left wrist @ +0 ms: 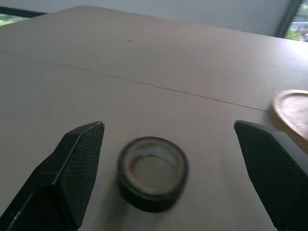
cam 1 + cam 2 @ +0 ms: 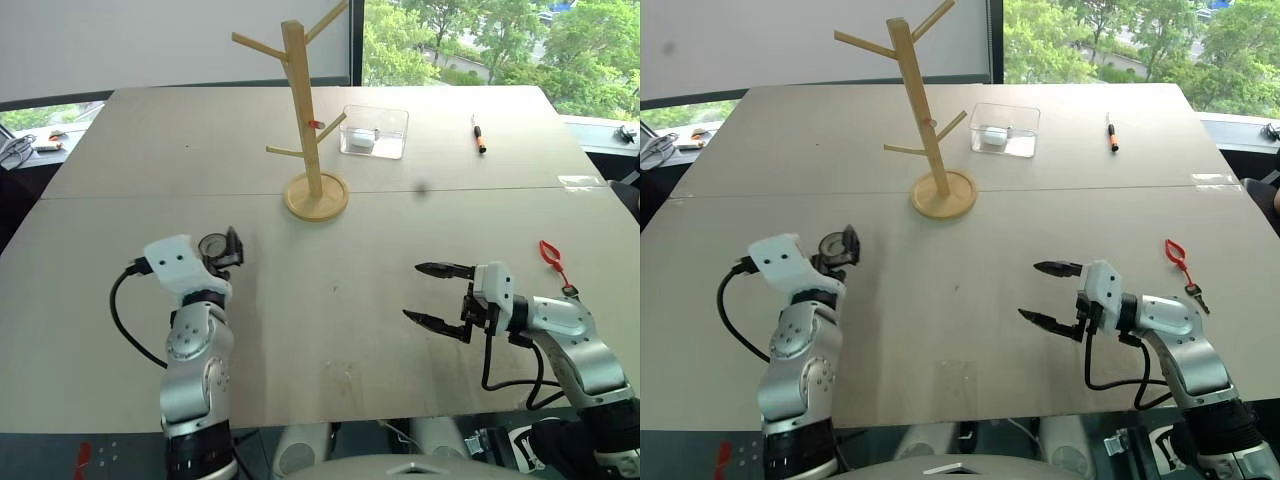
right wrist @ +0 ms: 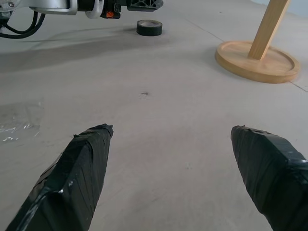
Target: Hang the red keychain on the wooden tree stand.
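Observation:
The wooden tree stand rises from its round base at the table's far middle, with thin pegs angled upward. The red keychain lies flat on the table at the near right, its small dark key at the near end of its strap. My right gripper is open and empty. It points left over bare table, with the keychain behind its wrist. My left gripper is open at the near left, its two fingers either side of a black tape roll that lies just ahead on the table.
A clear plastic box with a small white object in it sits right of the stand. A black pen-like tool with an orange tip lies at the far right. A seam crosses the table under the stand's base.

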Tool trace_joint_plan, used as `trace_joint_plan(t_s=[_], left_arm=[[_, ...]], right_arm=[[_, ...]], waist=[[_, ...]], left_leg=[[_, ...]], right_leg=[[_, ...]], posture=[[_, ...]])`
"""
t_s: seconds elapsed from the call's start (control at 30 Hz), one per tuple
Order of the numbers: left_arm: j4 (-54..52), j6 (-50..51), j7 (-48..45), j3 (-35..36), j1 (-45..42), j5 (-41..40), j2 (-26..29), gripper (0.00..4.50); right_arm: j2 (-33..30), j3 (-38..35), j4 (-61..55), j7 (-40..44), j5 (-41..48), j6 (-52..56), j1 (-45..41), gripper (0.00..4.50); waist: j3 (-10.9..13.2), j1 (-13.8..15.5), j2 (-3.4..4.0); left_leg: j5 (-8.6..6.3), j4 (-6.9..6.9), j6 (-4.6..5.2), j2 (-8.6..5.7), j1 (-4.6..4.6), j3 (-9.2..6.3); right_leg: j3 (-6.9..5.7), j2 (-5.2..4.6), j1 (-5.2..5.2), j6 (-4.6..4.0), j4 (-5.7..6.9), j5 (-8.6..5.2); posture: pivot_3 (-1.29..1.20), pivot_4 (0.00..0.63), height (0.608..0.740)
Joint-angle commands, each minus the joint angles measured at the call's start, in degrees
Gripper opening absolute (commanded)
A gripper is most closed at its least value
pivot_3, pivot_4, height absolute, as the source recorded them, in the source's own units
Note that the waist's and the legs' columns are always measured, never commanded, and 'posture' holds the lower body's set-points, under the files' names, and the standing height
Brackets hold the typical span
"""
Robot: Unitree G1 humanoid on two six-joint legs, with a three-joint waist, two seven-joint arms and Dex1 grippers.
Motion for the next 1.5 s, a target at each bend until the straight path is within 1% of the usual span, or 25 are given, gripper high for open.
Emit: trace_joint_plan(t_s=[0.03, 0.1, 0.2, 0.37, 0.47, 0.67, 0.97, 1.13, 1.3, 1.5], left_arm=[[-0.9, 4.4, 1.0, 0.9, -2.1, 1.9, 3.0, 4.5], [-0.8, 7.7, 0.1, 2.1, -3.2, 2.5, 6.5, 4.5], [-1.5, 13.4, -0.2, 4.6, -4.1, 1.1, 9.5, 4.5], [-4.9, 23.8, -1.3, 6.0, -5.5, -0.2, 12.1, 4.5], [-6.2, 28.3, -2.9, 5.3, -6.8, -1.2, 13.3, 4.5], [-7.2, 31.2, -3.9, 5.0, -7.7, -1.3, 13.0, 4.5], [-5.9, 34.5, -4.3, 4.8, -7.5, -0.7, 12.5, 4.5], [-5.0, 35.3, -4.2, 5.7, -8.3, -1.2, 11.9, 4.5], [-3.8, 36.9, -3.9, 8.4, -9.9, -2.4, 9.8, 4.5], [-2.7, 37.7, -4.0, 9.5, -10.9, -2.4, 10.2, 4.5]], right_arm=[[0.9, -0.3, -0.7, -0.3, 0.2, -1.1, -0.5, 4.2], [1.4, -0.2, -0.6, -0.7, -0.1, -1.1, -0.6, 4.2], [1.9, -0.1, -0.4, -1.0, -0.5, -1.2, -0.6, 4.2], [2.6, -0.1, -0.2, -1.5, -0.9, -1.4, -0.7, 4.2], [3.6, 0.2, -0.2, -2.2, -1.3, -1.5, -0.6, 4.2], [4.4, 0.4, -0.5, -2.6, -1.7, -1.4, -0.2, 4.2], [4.3, -0.3, -0.4, -3.2, -1.4, -1.1, -0.1, 4.2], [4.4, -0.3, -0.5, -3.6, -1.4, -1.0, 0.2, 4.2], [4.4, -0.6, -0.1, -4.0, -1.3, -0.9, 0.1, 4.2], [4.3, -0.6, -0.2, -4.4, -1.2, -0.8, 0.3, 4.2]], waist=[[0.0, 0.0, 0.0], [0.0, -0.1, -0.01], [0.0, -0.2, -0.01], [0.0, 0.0, -0.02], [0.0, 0.0, -0.03], [0.0, -0.1, -0.02], [0.0, -0.1, -0.03], [0.0, -0.1, -0.03], [0.0, -0.1, -0.03], [0.0, -0.1, -0.03]], left_leg=[[0.0, 0.0, 0.0, 0.0, -0.01, 0.0], [0.0, 0.0, -0.01, 0.0, -0.01, -0.02], [0.01, -0.01, -0.02, 0.04, 0.04, -0.05], [0.0, -0.01, -0.02, 0.0, 0.01, -0.05], [0.01, -0.01, -0.03, -0.01, 0.01, -0.06], [0.01, -0.02, -0.05, -0.01, 0.02, -0.06], [0.01, -0.04, -0.05, -0.01, 0.02, -0.06], [0.01, -0.04, -0.05, -0.01, 0.02, -0.06], [0.01, -0.04, -0.05, -0.01, 0.02, -0.06], [0.01, -0.03, -0.05, -0.02, 0.02, -0.06]], right_leg=[[0.01, 0.0, 0.0, 0.0, 0.0, 0.0], [0.0, 0.01, 0.0, -0.01, 0.0, 0.0], [0.0, 0.09, -0.01, -0.01, 0.02, 0.0], [0.0, 0.01, -0.01, -0.02, 0.02, 0.0], [0.0, -0.01, -0.01, -0.02, 0.02, 0.01], [0.03, -0.02, -0.02, -0.03, 0.02, 0.01], [0.05, -0.05, -0.03, -0.03, 0.02, 0.01], [0.05, -0.06, -0.03, -0.03, 0.02, 0.01], [0.04, -0.06, -0.03, -0.03, 0.02, 0.01], [0.04, -0.06, -0.03, -0.03, 0.02, 0.01]], posture=[[0.0, 0.15, 0.74], [0.0, 0.15, 0.74], [0.0, 0.15, 0.74], [0.0, 0.15, 0.74], [0.0, 0.15, 0.74], [0.0, 0.15, 0.74], [0.0, 0.15, 0.74], [0.0, 0.15, 0.74], [0.0, 0.15, 0.74], [0.0, 0.15, 0.74]])
